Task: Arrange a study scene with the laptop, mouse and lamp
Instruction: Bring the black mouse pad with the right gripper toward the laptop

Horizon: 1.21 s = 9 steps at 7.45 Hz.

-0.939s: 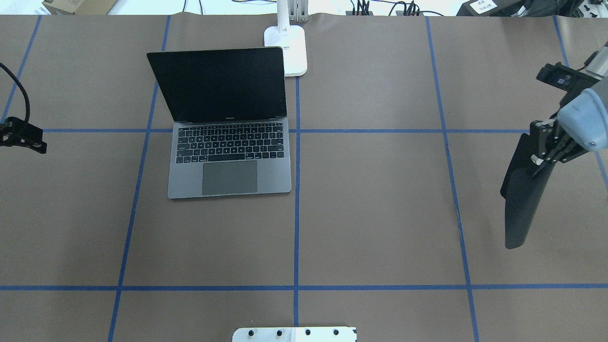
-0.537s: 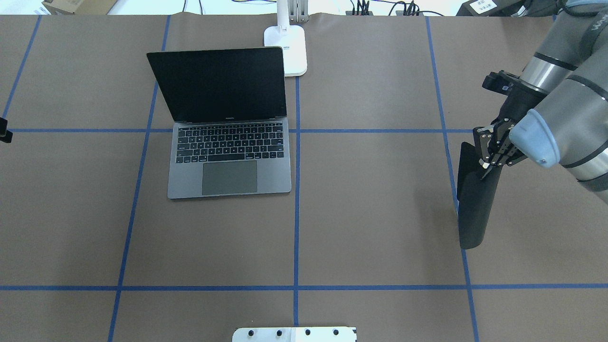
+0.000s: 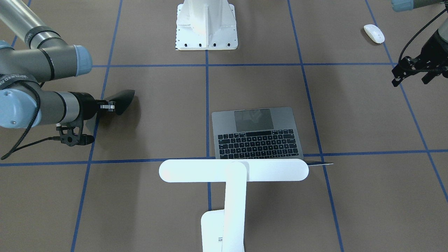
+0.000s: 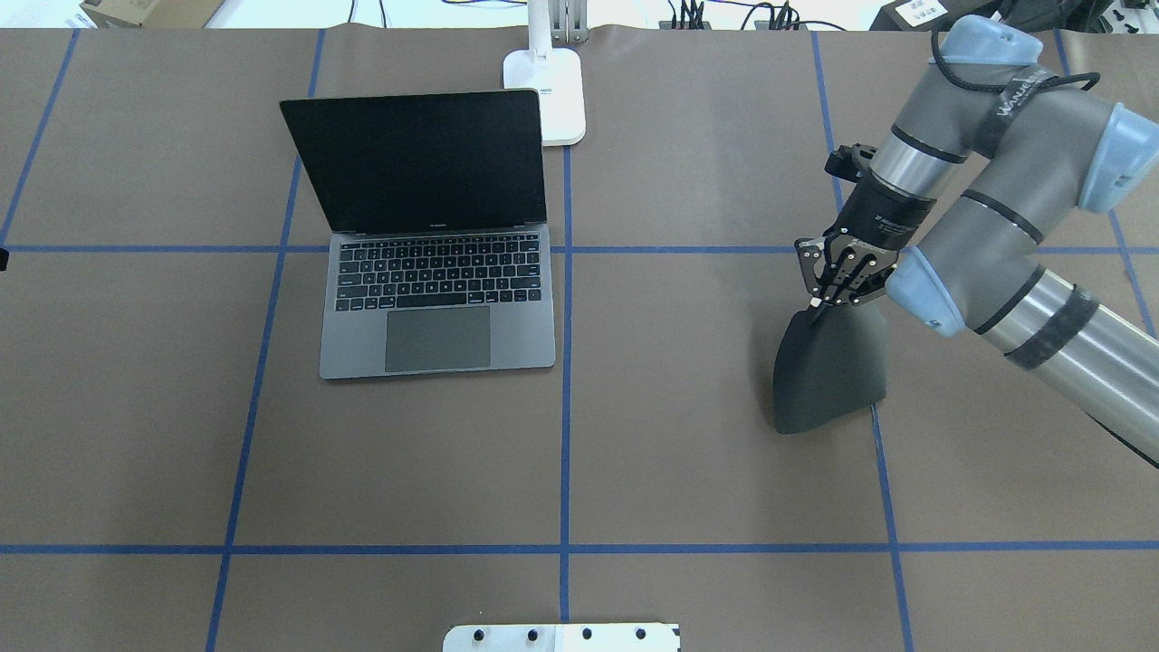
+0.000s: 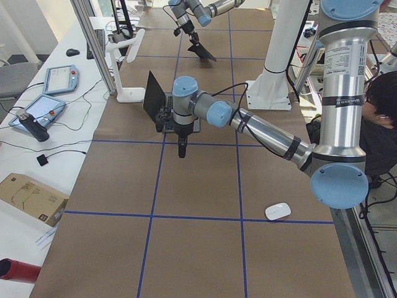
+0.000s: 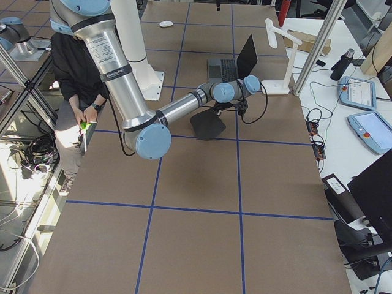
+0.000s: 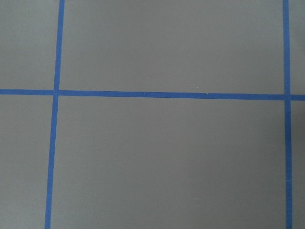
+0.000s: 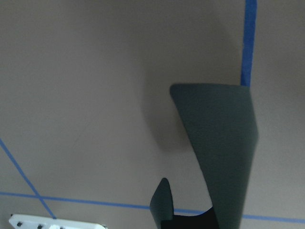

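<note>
Two hands in play: the right hand (image 4: 826, 292) pinches a black mat (image 4: 828, 371) by its top edge, and the mat hangs down right of centre in the overhead view. The left hand (image 5: 181, 151) points down at the table (image 4: 679, 435), its fingers spread. The laptop (image 4: 439, 335) sits open left of centre, the lamp (image 3: 233, 170) just behind its lid, the mouse (image 3: 373, 33) upper right in the front view.

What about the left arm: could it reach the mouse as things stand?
Probably yes: the mouse lies on open table, on the same side as the left hand, with nothing between them.
</note>
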Available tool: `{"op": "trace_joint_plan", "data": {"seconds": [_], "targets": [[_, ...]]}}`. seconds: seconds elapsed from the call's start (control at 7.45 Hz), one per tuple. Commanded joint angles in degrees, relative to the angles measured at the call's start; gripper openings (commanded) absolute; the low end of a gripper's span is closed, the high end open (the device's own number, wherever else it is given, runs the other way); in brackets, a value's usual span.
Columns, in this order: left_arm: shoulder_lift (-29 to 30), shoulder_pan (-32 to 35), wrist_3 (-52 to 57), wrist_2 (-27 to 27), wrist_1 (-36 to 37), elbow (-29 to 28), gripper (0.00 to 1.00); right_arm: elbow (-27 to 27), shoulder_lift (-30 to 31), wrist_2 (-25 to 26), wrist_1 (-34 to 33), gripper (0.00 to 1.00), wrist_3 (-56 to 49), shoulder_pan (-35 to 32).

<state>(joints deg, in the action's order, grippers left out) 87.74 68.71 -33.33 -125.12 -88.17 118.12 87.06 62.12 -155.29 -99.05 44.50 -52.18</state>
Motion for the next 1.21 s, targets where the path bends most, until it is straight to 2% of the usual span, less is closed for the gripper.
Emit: {"op": "trace_joint_plan", "data": {"seconds": [0.0,0.27,0.4,0.8,1.07], "targets": [[-0.20,0.02,0.02,0.05,-0.25,-0.87,1.00,-8.72,-6.72,1.30,12.01,0.00,9.27,2.25],[-0.20,0.46,0.02,0.05,-0.25,-1.40,1.00,-11.03,-11.30,6.11,13.87,0.00,9.38,4.09],[-0.20,0.64,0.02,0.05,-0.25,-1.40,1.00,-14.95,-14.54,6.49,16.06,0.00,9.47,4.36],[-0.03,0.72,0.02,-0.04,-0.25,-1.84,1.00,-21.56,-20.35,7.81,16.43,0.00,10.95,4.89],[0.06,0.72,0.02,-0.04,-0.25,-1.93,1.00,-22.90,-21.51,7.81,16.43,0.00,15.50,4.80]]}}
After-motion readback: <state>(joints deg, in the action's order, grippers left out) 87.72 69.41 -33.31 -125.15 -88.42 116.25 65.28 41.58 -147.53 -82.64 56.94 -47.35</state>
